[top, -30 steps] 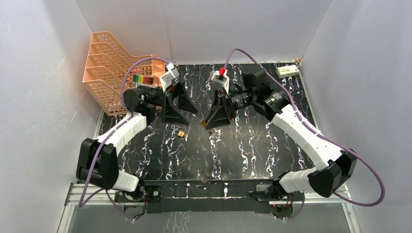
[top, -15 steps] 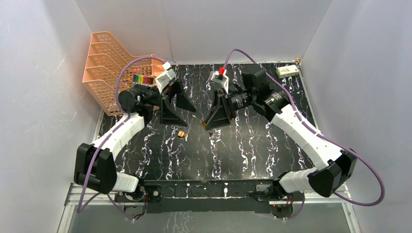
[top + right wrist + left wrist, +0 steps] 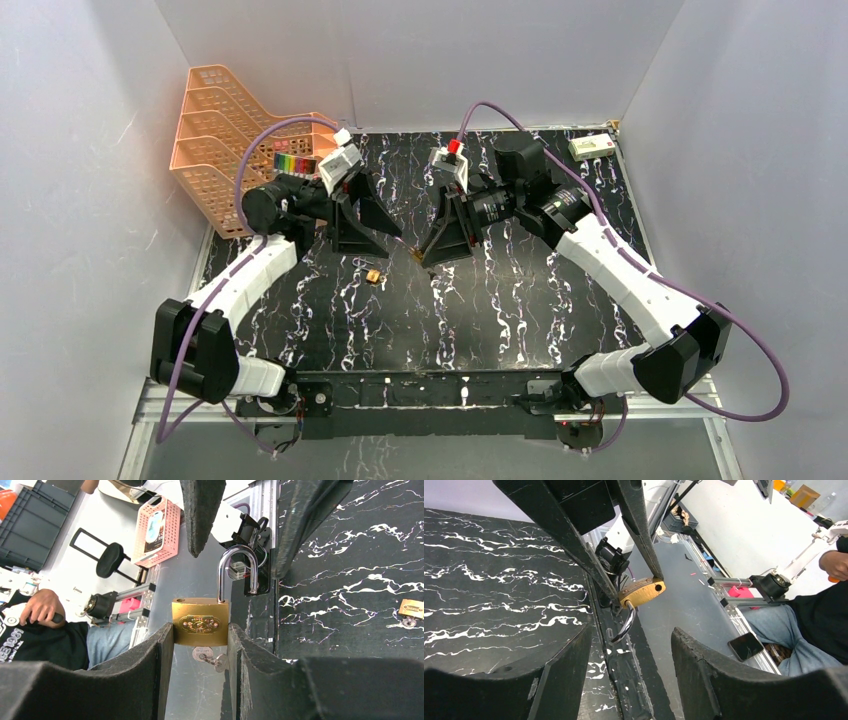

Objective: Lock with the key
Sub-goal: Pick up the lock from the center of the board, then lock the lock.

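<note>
A brass padlock [image 3: 200,621] is clamped by its sides in my right gripper [image 3: 200,630], held above the black marbled table [image 3: 500,300]. Its silver shackle [image 3: 220,575] is swung open, and a key [image 3: 202,653] sticks out of its underside with a second key dangling beside it. In the top view this padlock [image 3: 416,255] hangs between the two grippers. My left gripper [image 3: 631,635] faces it from the left, jaws apart with nothing between them. The shackle's free end [image 3: 626,625] hangs just beyond the left fingertips [image 3: 574,645], not touching them.
A second small brass padlock [image 3: 372,276] lies on the table below the left gripper. An orange wire rack [image 3: 235,140] holding a coloured strip [image 3: 293,162] stands at the back left. A white box [image 3: 592,147] sits in the far right corner.
The left gripper's jaws have narrowed from wide open, and its wrist has shifted slightly left. The right gripper has kept still with the padlock.
</note>
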Motion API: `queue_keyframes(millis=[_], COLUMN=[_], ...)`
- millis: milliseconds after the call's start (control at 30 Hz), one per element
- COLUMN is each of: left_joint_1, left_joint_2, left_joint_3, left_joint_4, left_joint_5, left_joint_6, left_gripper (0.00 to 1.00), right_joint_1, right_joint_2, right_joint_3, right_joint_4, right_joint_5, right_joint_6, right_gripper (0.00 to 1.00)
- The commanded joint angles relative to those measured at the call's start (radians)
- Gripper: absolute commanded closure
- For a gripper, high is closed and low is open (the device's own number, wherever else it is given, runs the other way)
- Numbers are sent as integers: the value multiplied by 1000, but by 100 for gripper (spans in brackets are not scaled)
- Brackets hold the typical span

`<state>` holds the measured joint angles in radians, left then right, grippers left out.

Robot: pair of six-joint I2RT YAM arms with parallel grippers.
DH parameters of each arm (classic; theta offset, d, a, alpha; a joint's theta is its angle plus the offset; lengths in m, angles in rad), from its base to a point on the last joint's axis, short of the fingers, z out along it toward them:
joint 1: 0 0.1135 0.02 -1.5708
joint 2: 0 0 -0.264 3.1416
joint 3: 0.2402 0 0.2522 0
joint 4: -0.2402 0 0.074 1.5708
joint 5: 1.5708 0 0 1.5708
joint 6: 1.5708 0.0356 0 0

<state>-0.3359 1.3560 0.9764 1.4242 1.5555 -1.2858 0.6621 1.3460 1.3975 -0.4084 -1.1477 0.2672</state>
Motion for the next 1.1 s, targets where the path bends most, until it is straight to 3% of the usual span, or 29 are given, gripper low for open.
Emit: queue_keyframes(millis=[0,100,133,167,200,500,533,700,800,933,1067], left_joint_1=[-16,-21,-23,-24,-26,-41,-41,-43,-45,-37,26], left_joint_2=[-27,-25,-23,-23,-23,-32,-29,21,40,38,5], left_joint_3=[34,36,38,41,43,53,56,84,97,120,93], left_joint_4=[190,190,190,191,191,183,180,145,143,146,144], left_joint_5=[4,6,8,10,9,53,58,82,80,25,-160], left_joint_6=[-19,-20,-22,-24,-27,-37,-42,-94,-110,-70,46], left_gripper=[43,55,65,87,100,100,100,100,100,100,100], right_joint_1=[-4,-4,-3,-4,-4,-3,-3,-3,-3,-4,-3], right_joint_2=[-4,-4,-3,-3,-2,7,12,35,42,13,-96], right_joint_3=[8,5,5,4,4,25,36,115,149,144,53], right_joint_4=[55,59,59,59,60,25,11,-67,-91,-35,159], right_joint_5=[-15,-12,-12,-11,-11,-1,1,19,62,171,379], right_joint_6=[14,17,16,16,17,-1,-11,-78,-102,-91,-50], right_gripper=[77,77,77,77,77,76,71,25,4,2,1])
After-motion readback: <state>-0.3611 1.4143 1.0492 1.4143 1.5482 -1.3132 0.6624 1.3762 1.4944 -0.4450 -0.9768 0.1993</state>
